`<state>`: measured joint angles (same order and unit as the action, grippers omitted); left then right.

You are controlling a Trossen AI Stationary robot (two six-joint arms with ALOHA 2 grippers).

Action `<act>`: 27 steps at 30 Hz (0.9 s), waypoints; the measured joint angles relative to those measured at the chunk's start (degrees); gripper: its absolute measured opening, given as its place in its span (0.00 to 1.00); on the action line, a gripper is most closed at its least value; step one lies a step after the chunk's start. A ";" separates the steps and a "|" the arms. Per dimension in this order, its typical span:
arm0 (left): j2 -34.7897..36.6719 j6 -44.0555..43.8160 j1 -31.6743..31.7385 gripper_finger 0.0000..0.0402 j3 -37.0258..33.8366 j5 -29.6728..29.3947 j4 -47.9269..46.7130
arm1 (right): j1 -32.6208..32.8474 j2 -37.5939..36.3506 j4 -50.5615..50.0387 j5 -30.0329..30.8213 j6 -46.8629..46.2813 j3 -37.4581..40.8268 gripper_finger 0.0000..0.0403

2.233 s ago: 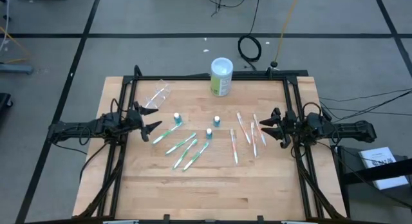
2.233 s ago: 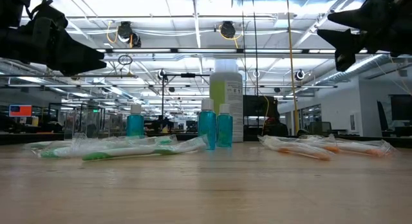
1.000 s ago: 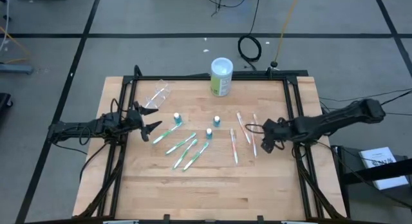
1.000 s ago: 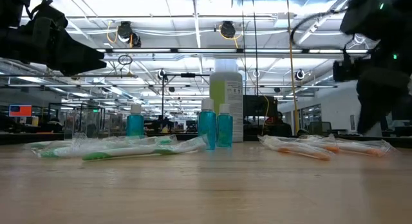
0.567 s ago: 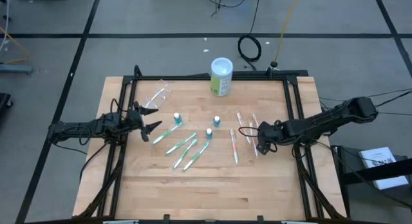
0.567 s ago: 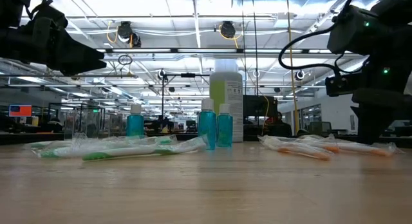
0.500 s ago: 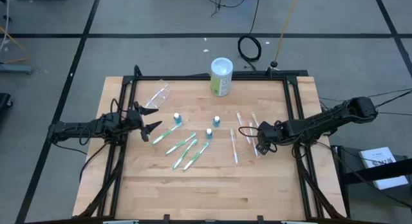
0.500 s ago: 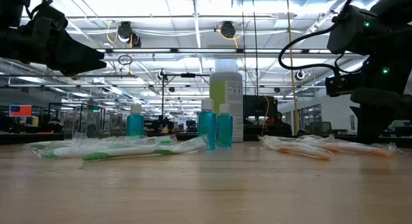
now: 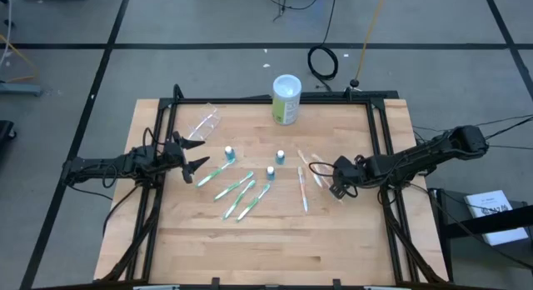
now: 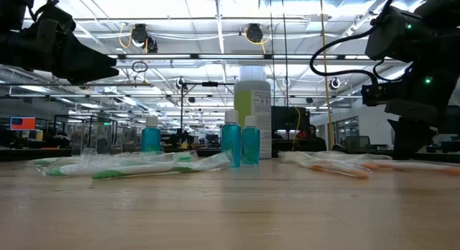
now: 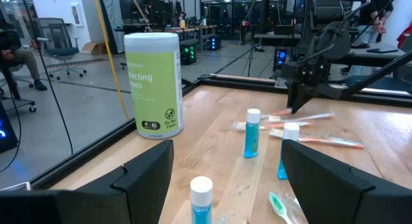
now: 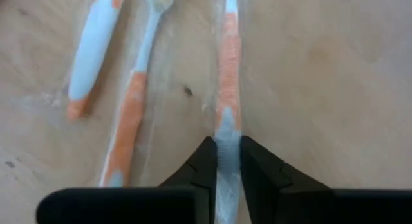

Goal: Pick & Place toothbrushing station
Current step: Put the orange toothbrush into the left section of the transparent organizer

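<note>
The clear cup (image 9: 204, 123) lies on its side near the table's far left. Green-and-white toothbrushes (image 9: 237, 190) and teal white-capped tubes (image 9: 271, 171) sit mid-table. Pale pinkish toothbrushes (image 9: 303, 188) in clear wrappers lie flat at the right. My right gripper (image 9: 336, 183) is down among them, shut on one (image 12: 226, 76). My left gripper (image 9: 198, 167) hovers open at the left edge, above the table. My right gripper pinches one pinkish toothbrush by the pale part of its handle (image 12: 224, 135) between its two fingers (image 12: 205, 165). The fingers slant down from the table's right side. The brush runs on ahead of them, still in its clear wrapper, and lies on the wood.
A green-and-white canister (image 9: 286, 98) stands at the far edge, in the middle. Two more pinkish toothbrushes (image 12: 96, 50) lie close beside the held one. A black frame rail (image 9: 375, 132) borders the table on the right. Bare wood spans the near half.
My right gripper has come down and a little toward the table's right, onto the pinkish toothbrushes, tipping steeper. It has shut on one of them. The end of that brush near the gripper has shifted slightly on the table.
</note>
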<state>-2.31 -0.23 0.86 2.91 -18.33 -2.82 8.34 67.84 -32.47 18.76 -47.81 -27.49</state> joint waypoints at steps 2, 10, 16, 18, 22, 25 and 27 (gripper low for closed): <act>0.00 0.00 0.01 0.73 0.00 0.00 0.01 | -0.04 -0.74 0.41 2.39 0.85 0.08 0.04; 0.00 0.00 0.01 0.73 0.00 0.00 0.01 | -0.07 -6.58 1.42 8.04 5.65 -0.42 0.04; 0.00 0.00 0.02 0.73 -0.01 0.00 0.01 | -0.01 -11.39 11.12 10.11 15.31 -1.31 0.04; 0.00 0.00 0.02 0.73 0.00 0.00 0.01 | -0.03 -12.55 17.73 9.95 20.64 -1.34 0.04; 0.00 0.00 0.01 0.73 -0.01 0.00 0.01 | -0.07 -13.28 31.32 9.34 30.98 -1.40 0.04; 0.00 0.00 0.01 0.73 -0.01 0.00 0.33 | -0.13 -13.24 41.03 5.08 37.10 -1.40 0.04; 0.00 -0.04 0.00 0.73 -0.01 0.00 1.41 | -0.12 -12.93 46.34 0.83 39.75 -1.44 0.04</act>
<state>-2.31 -0.27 0.87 2.90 -18.33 -1.41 8.22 54.91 13.87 19.59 -8.06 -28.93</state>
